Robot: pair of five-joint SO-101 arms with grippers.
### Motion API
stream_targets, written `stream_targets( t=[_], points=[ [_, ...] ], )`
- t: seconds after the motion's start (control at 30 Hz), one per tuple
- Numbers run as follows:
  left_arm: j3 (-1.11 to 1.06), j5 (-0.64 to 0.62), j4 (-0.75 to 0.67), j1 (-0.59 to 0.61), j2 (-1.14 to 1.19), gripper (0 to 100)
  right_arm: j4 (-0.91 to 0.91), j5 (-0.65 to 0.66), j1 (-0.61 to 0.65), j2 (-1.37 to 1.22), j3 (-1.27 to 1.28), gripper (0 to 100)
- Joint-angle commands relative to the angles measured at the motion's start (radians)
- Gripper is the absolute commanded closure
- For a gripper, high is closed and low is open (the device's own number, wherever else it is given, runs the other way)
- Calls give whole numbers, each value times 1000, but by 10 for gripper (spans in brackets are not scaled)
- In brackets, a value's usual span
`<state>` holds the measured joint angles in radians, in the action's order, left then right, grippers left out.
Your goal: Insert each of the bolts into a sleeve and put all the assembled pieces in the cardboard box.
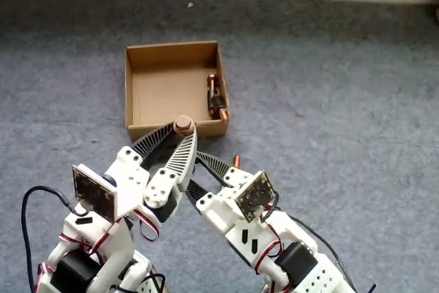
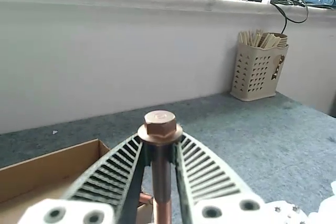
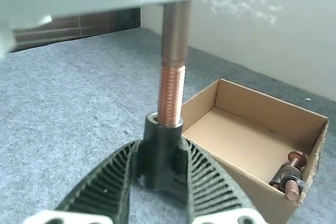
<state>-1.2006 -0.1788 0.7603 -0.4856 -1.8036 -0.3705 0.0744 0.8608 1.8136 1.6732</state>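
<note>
Left gripper (image 1: 180, 131): fingers closed to a narrow gap around a copper-coloured bolt (image 1: 182, 125), clamping the shank just under the hex head; in the left wrist view the gripper (image 2: 160, 145) has the bolt (image 2: 160, 125) upright, head uppermost, flange resting on the fingertips (image 2: 185, 148). The held bolt sits in front of the near wall of the cardboard box (image 1: 130, 87), outside it, above the grey carpet (image 1: 329, 101). Right gripper (image 1: 193, 171): lower than the left one and partly under it, fingers drawn in on a black sleeve (image 3: 160, 153); in the right wrist view the gripper (image 3: 160, 156) grips the sleeve by its sides, opening facing up. The threaded end of the bolt (image 3: 172, 77) stands in the mouth of the sleeve (how deep it goes cannot be judged, most of the thread shows above the rim). Box (image 3: 236, 184) lies just beyond the sleeve, open side up. Two assembled pieces lie inside against the right-hand wall, lengthwise along it; the right wrist view shows these pieces (image 3: 289, 174) in a corner of the box. Background, left wrist view: a beige perforated basket (image 2: 260, 72) holding wooden sticks, against the wall.
</note>
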Motion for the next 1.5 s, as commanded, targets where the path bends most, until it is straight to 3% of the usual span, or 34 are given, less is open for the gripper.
stream_targets(
  t=[0.0, 0.33, 1.17, 1.47],
  points=[
    [-2, 15, 15, -12, 1, 993, 25, 9, 1, 21, 122, 993],
    [-1, 15, 43, 42, 1, 993, 28, 6, -58, 22, 119, 993],
    [-35, 14, 38, 39, 1, 993, 25, 9, 8, 22, 127, 993],
    [-36, 15, 43, -39, 2, 993, 25, 9, 2, 22, 125, 993]
  ],
)
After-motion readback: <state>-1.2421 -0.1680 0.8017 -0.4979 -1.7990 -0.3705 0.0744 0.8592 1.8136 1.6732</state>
